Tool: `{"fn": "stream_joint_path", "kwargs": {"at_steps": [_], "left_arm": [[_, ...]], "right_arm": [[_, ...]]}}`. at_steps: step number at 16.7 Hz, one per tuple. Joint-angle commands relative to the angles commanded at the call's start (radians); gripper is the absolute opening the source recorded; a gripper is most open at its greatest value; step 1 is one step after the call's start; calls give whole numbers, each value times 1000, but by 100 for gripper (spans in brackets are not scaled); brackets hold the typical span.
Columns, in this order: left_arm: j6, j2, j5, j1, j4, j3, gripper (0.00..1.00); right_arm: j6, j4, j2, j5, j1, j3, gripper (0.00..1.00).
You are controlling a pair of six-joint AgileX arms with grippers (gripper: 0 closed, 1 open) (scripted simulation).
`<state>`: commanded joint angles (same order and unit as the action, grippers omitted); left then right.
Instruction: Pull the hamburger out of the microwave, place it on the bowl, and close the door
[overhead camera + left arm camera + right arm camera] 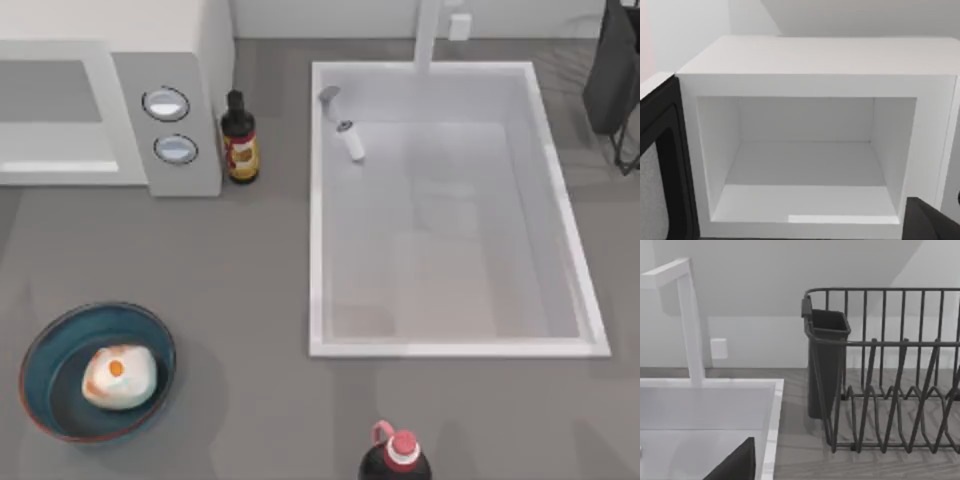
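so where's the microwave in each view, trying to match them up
Top view: the microwave sits at the upper left corner, its two dials beside a dark bottle.
Left wrist view: the microwave is seen front-on, cavity open and bare, with the dark-framed door swung out beside it.
Right wrist view: not in it; it faces the sink and the dish rack.
Shared landmark: the sink, in the top and right wrist views.
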<state>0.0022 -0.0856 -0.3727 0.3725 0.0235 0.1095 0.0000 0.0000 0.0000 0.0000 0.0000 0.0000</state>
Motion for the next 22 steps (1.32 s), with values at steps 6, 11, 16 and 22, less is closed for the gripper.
{"fn": "stream_joint_path", "kwargs": {"at_steps": [6, 11, 16, 22], "left_arm": [[1, -59, 127, -127, 13, 72, 0], [1, -69, 148, -148, 16, 86, 0], [0, -46, 226, -225, 31, 78, 0], [0, -11, 344, -344, 56, 69, 0]], "right_arm": [[0, 0, 0, 0, 0, 0, 100], [0, 0, 0, 0, 0, 0, 100], [0, 0, 0, 0, 0, 0, 100], [0, 0, 0, 0, 0, 0, 100]]}}
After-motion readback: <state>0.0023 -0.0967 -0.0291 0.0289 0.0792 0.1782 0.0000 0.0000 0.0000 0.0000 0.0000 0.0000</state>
